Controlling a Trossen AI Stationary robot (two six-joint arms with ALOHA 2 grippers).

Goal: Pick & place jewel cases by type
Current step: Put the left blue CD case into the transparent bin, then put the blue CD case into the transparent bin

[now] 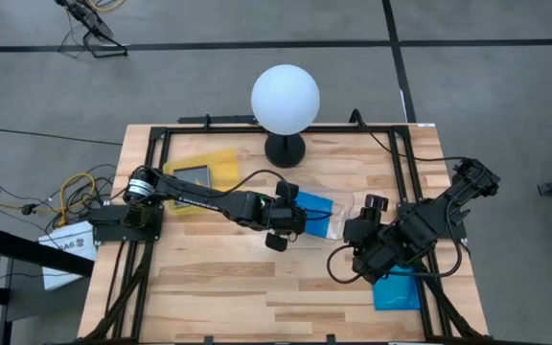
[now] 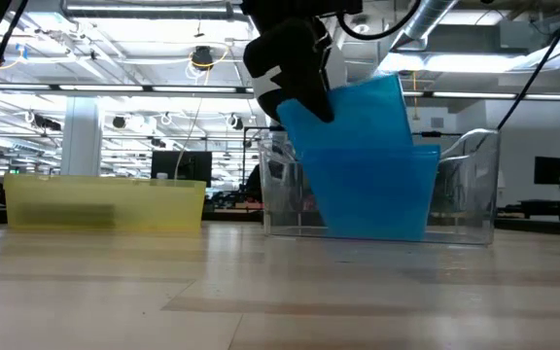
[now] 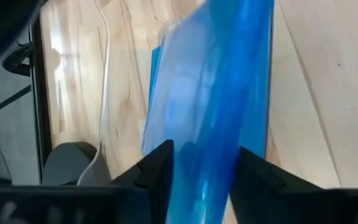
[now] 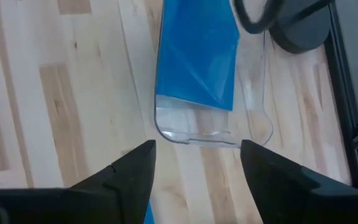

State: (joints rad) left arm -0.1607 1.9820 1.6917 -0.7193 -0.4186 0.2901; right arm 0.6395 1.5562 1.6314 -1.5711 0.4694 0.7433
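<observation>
My left gripper is letting go of a bright blue jewel case over the clear plastic tray at the table's middle. A second blue case seems to lie in that tray beneath it. My right gripper is open and empty, just near-right of the clear tray, pointing at it. A yellow tray at the far left holds a grey case. Another blue case lies flat on the table at the near right. My left gripper is parting its two fingers around the blue case, at the case's upper corner. The fingers come from above and the table's left, slanting down. The case is steeply tilted, its lower part down inside the clear tray.
A lamp with a white globe and a black base stands at the table's far middle, close behind the clear tray. A black frame runs around the tabletop. Bare wood lies along the near side.
</observation>
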